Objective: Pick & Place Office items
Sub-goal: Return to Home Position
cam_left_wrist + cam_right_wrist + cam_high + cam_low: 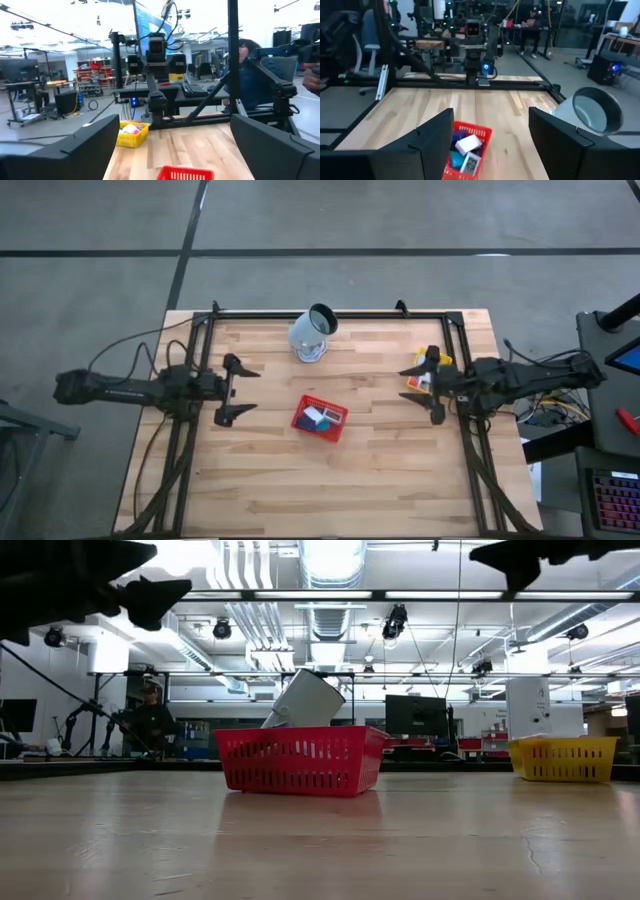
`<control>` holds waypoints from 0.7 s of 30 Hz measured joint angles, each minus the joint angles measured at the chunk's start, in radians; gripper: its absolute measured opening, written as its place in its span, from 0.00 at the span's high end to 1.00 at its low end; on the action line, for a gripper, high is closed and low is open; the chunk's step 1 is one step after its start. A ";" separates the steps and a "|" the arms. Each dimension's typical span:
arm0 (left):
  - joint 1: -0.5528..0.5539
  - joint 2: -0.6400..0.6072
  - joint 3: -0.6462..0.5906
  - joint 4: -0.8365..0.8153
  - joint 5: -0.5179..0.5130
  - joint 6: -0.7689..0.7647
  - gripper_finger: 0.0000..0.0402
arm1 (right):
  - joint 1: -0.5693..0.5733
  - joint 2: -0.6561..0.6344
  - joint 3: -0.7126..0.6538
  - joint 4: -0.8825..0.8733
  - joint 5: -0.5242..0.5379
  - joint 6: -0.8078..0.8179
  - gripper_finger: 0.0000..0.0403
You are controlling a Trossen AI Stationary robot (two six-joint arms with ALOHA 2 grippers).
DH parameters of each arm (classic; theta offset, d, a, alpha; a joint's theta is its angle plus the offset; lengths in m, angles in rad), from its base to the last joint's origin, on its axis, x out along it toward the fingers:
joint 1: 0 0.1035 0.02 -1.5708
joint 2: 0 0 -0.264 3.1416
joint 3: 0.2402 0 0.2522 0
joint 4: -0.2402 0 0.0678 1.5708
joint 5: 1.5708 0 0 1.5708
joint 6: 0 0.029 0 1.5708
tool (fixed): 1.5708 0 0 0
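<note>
In the red tray (297,423) lie white, blue office items (320,417) — left end effector (246,391), right end effector (433,386) spread.

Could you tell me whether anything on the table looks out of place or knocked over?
No, the white lamp-like object stands upright near the far edge of the table, beyond the red basket, its head tilted. Nothing stands out.

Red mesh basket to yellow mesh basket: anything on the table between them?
Nothing. The high view shows only bare wooden tabletop from the red mesh basket to the yellow mesh basket; the low view agrees.
</note>
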 joint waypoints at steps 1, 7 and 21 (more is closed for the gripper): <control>0.000 -0.018 -0.006 -0.015 -0.006 0.001 0.05 | 0.010 -0.020 -0.013 -0.005 0.007 -0.001 0.38; 0.000 -0.102 -0.012 -0.119 -0.081 0.004 0.05 | 0.041 -0.121 -0.107 -0.007 0.010 -0.003 0.38; 0.000 -0.280 -0.014 -0.253 -0.252 -0.013 0.05 | 0.041 -0.542 -0.391 0.055 -0.004 -0.037 0.38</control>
